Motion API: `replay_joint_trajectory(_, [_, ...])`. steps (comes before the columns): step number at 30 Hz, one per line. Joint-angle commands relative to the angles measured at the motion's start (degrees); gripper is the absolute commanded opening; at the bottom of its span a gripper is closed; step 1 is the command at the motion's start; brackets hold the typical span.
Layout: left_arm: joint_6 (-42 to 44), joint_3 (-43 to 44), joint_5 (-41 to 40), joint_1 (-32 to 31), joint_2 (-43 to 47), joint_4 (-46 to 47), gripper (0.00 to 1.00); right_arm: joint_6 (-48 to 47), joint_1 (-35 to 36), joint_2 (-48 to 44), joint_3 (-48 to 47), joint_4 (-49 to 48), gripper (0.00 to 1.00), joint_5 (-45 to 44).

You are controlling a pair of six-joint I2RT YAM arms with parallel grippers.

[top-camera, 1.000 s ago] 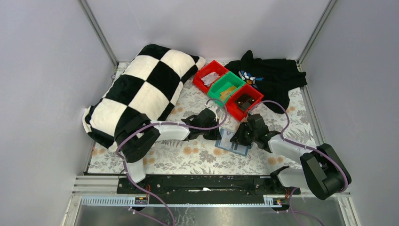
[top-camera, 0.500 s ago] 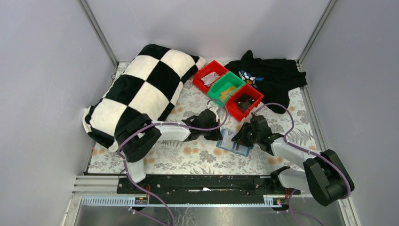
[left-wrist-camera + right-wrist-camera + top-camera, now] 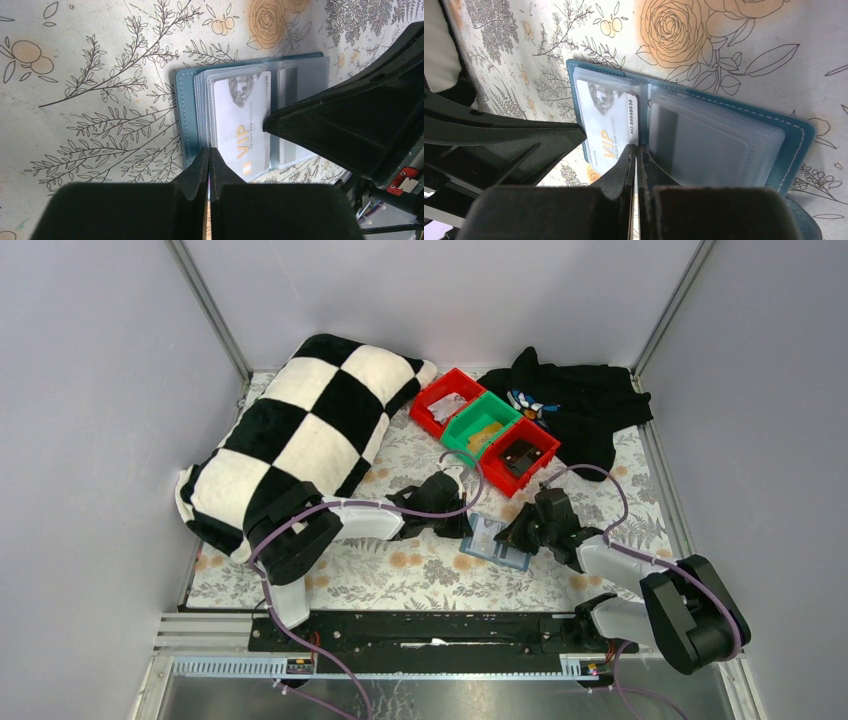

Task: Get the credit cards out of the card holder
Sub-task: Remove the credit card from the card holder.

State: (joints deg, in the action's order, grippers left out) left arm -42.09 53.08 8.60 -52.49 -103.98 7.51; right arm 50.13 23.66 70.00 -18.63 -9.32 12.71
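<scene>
The teal card holder (image 3: pixel 497 545) lies open and flat on the floral cloth between my two grippers. In the left wrist view its teal edge (image 3: pixel 182 115) frames a stack of clear sleeves, and a white credit card (image 3: pixel 240 125) printed "VIP" sits in the top one. My left gripper (image 3: pixel 208 150) is shut, its tips at the near edge of that sleeve stack. My right gripper (image 3: pixel 636 146) is shut, its tips down at the card's (image 3: pixel 606 125) numbered edge beside the holder's (image 3: pixel 794 145) spine. The other panel's sleeves (image 3: pixel 709 140) look empty. In the top view the left gripper (image 3: pixel 466 528) and right gripper (image 3: pixel 515 537) flank the holder.
A black-and-white checkered pillow (image 3: pixel 300 440) fills the left. Two red bins (image 3: pixel 445 403) (image 3: pixel 520 455) and a green bin (image 3: pixel 482 425) stand just behind the holder. A black garment (image 3: pixel 575 405) lies at the back right. Grey walls enclose the table.
My right gripper has turned slightly over the holder. The left arm and the holder have stayed put.
</scene>
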Motion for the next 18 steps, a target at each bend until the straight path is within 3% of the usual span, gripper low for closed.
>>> replay_joint_trajectory(1, [0.27, -1.97, -1.13, -0.53, -0.2, -1.73, 0.0, -0.34, -0.25, -1.45, 0.98, 1.3, 0.0, -1.26])
replay_joint_trajectory(18, [1.13, -2.92, -4.49, -0.35, 1.8, -4.13, 0.0, -4.12, -1.78, -9.58, -0.17, 8.9, 0.0, -3.23])
